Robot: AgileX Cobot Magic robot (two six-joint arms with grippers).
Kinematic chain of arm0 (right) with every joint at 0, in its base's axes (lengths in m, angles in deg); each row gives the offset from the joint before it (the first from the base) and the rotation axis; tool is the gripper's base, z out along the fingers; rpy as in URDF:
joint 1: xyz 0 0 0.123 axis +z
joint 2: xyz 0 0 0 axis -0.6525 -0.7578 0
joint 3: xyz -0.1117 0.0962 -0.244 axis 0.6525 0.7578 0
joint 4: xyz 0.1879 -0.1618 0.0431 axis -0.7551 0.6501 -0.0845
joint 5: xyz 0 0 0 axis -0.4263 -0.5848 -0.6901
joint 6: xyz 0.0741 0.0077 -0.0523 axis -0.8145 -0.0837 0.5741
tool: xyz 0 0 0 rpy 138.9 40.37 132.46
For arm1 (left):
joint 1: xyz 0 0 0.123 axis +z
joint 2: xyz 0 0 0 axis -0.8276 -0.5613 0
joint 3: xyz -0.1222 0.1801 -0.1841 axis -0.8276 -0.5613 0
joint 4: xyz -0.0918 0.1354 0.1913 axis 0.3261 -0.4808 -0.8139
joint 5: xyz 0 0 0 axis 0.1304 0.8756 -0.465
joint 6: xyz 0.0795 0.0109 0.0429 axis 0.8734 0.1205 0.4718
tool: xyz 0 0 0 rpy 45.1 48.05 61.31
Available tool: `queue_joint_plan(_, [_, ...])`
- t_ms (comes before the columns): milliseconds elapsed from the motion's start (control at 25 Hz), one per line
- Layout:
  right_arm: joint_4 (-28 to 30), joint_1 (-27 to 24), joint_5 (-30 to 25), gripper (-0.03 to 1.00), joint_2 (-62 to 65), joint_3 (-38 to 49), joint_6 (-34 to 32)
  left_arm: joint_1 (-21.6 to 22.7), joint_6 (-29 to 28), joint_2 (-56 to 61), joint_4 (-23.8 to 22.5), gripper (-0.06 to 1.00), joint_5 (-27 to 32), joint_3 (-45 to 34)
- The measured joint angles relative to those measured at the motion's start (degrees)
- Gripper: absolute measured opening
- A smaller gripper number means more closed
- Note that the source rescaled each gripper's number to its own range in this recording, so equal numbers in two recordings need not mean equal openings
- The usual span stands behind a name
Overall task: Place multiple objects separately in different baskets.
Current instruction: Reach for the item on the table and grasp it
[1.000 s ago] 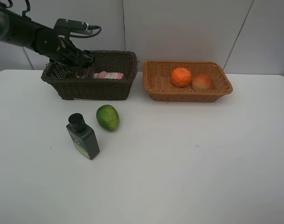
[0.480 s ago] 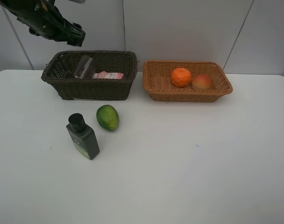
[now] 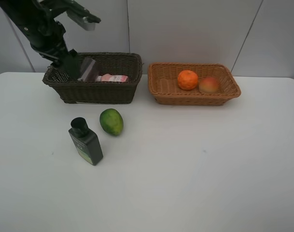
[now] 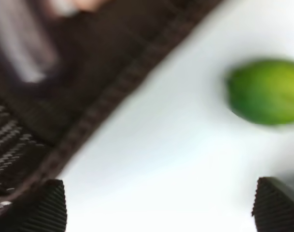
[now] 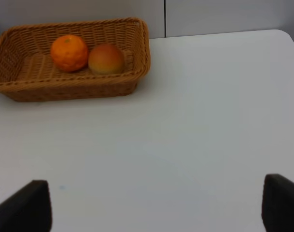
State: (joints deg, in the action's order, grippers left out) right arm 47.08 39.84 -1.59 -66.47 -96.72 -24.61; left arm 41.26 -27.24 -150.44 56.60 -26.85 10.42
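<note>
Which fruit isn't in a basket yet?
The green fruit. It lies on the white table beside the dark green bottle, while the orange and the red-yellow fruit both sit inside the light tan basket.

White table [image 3: 209,183] in front of a pale grey panelled wall [image 3: 195,29] with dark seams

Orange [image 5: 69,52], red-yellow fruit [image 5: 106,59] in tan basket [image 5: 64,90]
</note>
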Motion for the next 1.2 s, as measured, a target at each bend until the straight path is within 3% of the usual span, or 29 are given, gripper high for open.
queue_joint_plan(120, [0.0,0.0,0.0,0.88,0.0,0.0,0.0,-1.5,11.3,1.5,4.3,0.99,7.4,1.2])
queue_joint_plan(280, [0.0,0.0,0.0,0.88,0.0,0.0,0.0,-4.4,21.9,2.4,5.8,0.99,13.9,1.4])
queue_joint_plan(440, [0.0,0.0,0.0,0.88,0.0,0.0,0.0,-7.4,28.8,2.4,5.9,0.99,14.2,1.4])
queue_joint_plan(680, [0.0,0.0,0.0,0.88,0.0,0.0,0.0,-10.9,32.9,2.4,6.6,0.99,14.3,1.4])
queue_joint_plan(880, [0.0,0.0,0.0,0.88,0.0,0.0,0.0,-13.1,39.9,3.5,6.2,0.99,14.3,0.7])
queue_joint_plan(1200, [0.0,0.0,0.0,0.88,0.0,0.0,0.0,-14.1,54.6,9.1,3.0,0.99,14.3,-9.1])
